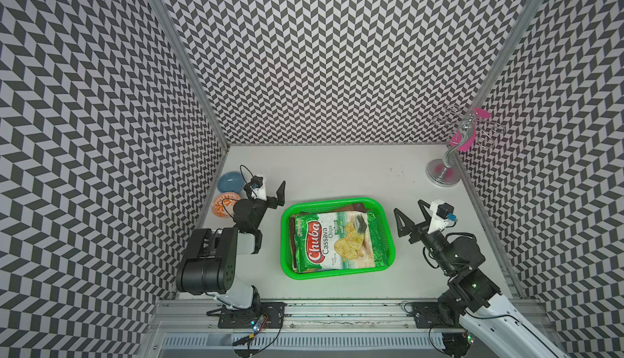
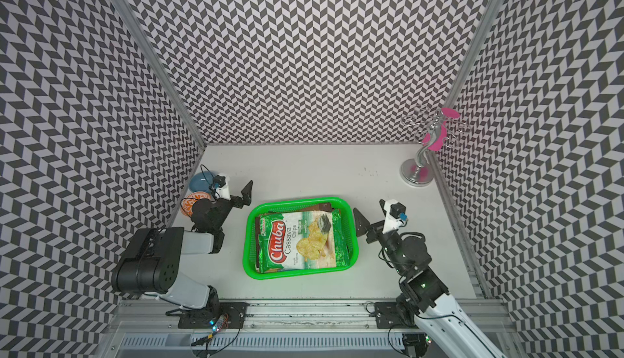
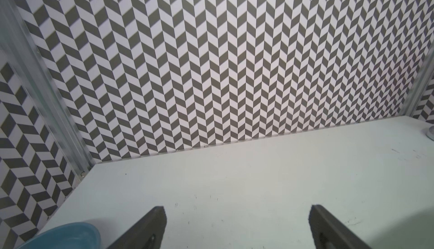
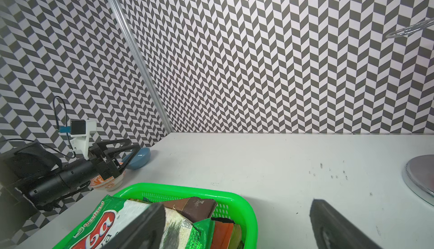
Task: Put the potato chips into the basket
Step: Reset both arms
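Observation:
The bright green basket [image 1: 337, 201] [image 2: 297, 200] sits mid-table between the two arms. The potato chips are stacked inside it, with a green-white "Chuba" bag [image 1: 334, 241] [image 2: 297, 241] on top. In the right wrist view, brown [image 4: 195, 209] and orange [image 4: 223, 233] bags show under it, inside the basket rim [image 4: 187, 188]. My left gripper [image 1: 266, 192] [image 3: 237, 212] hovers open and empty left of the basket. My right gripper [image 1: 410, 211] [image 4: 237, 207] hovers open and empty just off the basket's right far corner.
A blue bowl [image 1: 230, 181] [image 3: 68, 236] and an orange patterned bowl [image 1: 224, 204] stand by the left wall, close behind my left gripper. A chrome stand with pink pieces [image 1: 444, 172] [image 4: 420, 177] occupies the back right corner. Patterned walls enclose three sides.

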